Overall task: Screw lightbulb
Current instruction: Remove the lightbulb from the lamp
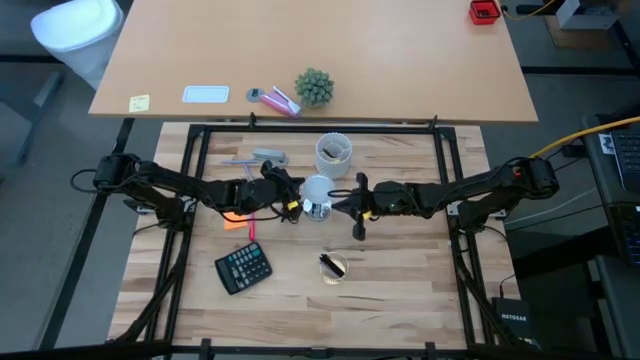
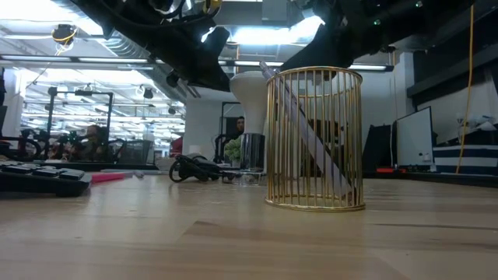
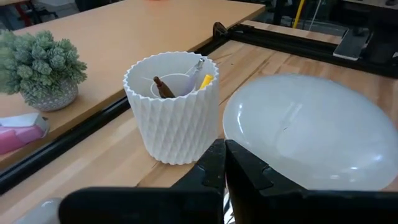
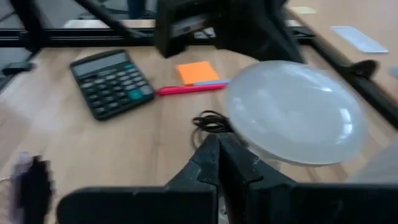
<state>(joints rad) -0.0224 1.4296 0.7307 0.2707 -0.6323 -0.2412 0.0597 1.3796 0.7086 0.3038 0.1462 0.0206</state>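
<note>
Both arms had met over the middle of the table, and the lightbulb [image 1: 316, 187] stood upright there with its white dome uppermost and its grey base down in the silver socket [image 1: 317, 209], right between the two tool tips. The left gripper [image 3: 224, 163] sat just short of the dome with its jaws pressed together on nothing, the glass swelling up directly ahead of its tips; the right gripper [image 4: 217, 155] faced it from the opposite side, jaws likewise pressed together and empty, the dome looming just beyond them. Neither one pinched the bulb. Whether either tip touched the glass I couldn't make out. To my eye the screwing itself had yet to get a proper hold, so the sensible thing would be for one gripper to spread its jaws wide, settle them around the widest part of the dome and squeeze lightly, since glass that smooth would slip or crack under a hard pinch. The other would do well to steady the socket, or it would simply spin along on its black cord [image 4: 208, 121]. The ribbed white cup [image 3: 174, 106] stood close beyond the left jaws, and the gold wire holder [image 2: 314, 138] nearer the table's front, so wide swings looked risky.
</note>
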